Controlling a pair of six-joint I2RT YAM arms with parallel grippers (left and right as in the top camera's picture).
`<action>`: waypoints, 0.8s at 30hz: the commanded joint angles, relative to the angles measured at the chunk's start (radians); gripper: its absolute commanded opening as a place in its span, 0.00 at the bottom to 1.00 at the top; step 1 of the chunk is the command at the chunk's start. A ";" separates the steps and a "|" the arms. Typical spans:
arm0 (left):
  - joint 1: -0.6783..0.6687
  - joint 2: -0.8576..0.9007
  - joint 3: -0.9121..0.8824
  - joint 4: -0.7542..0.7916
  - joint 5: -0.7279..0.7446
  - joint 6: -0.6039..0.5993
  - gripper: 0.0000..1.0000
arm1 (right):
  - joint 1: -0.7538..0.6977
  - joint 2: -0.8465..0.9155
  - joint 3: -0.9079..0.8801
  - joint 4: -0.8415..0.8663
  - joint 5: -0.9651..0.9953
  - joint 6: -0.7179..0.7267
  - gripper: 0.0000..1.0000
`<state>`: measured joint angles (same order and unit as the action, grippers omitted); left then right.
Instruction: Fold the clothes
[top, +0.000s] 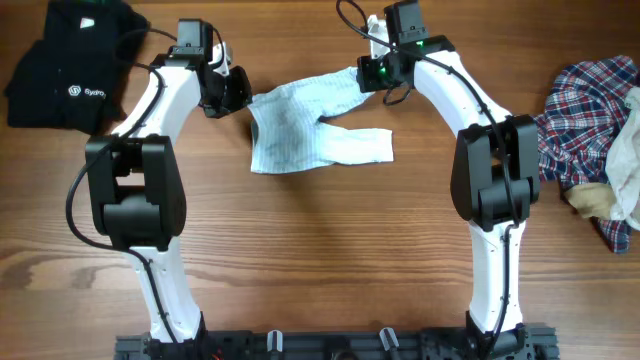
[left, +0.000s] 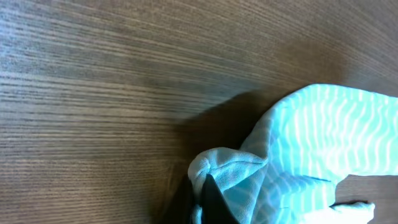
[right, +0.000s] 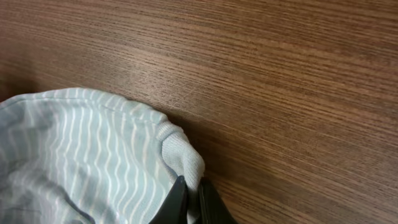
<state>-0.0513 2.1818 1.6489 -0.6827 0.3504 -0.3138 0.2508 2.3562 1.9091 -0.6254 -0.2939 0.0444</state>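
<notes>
The left hand and right hand each pinch a corner of the striped garment. Left of the left hand, the black garment has white writing, too blurry to read.

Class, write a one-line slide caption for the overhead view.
Left pincer and right pincer pinch opposite corners of a small pale-blue striped garment on a wooden table.

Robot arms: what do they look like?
Both the left arm and right arm have white curved links, bulky black joint housings and thin black cables looping alongside. A green light glows near the right wrist. The fingers are slim and black.
</notes>
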 joint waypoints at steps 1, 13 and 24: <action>0.003 -0.050 0.001 -0.013 0.013 0.023 0.04 | -0.003 -0.038 0.011 -0.004 0.007 0.009 0.04; 0.003 -0.112 0.001 -0.041 0.020 0.049 0.04 | -0.003 -0.093 0.011 -0.003 0.007 0.008 0.05; 0.003 -0.112 0.001 -0.104 0.020 0.049 0.04 | -0.003 -0.105 0.011 -0.106 0.006 0.012 0.04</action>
<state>-0.0513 2.0991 1.6489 -0.7738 0.3511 -0.2890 0.2508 2.2780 1.9091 -0.7177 -0.2939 0.0444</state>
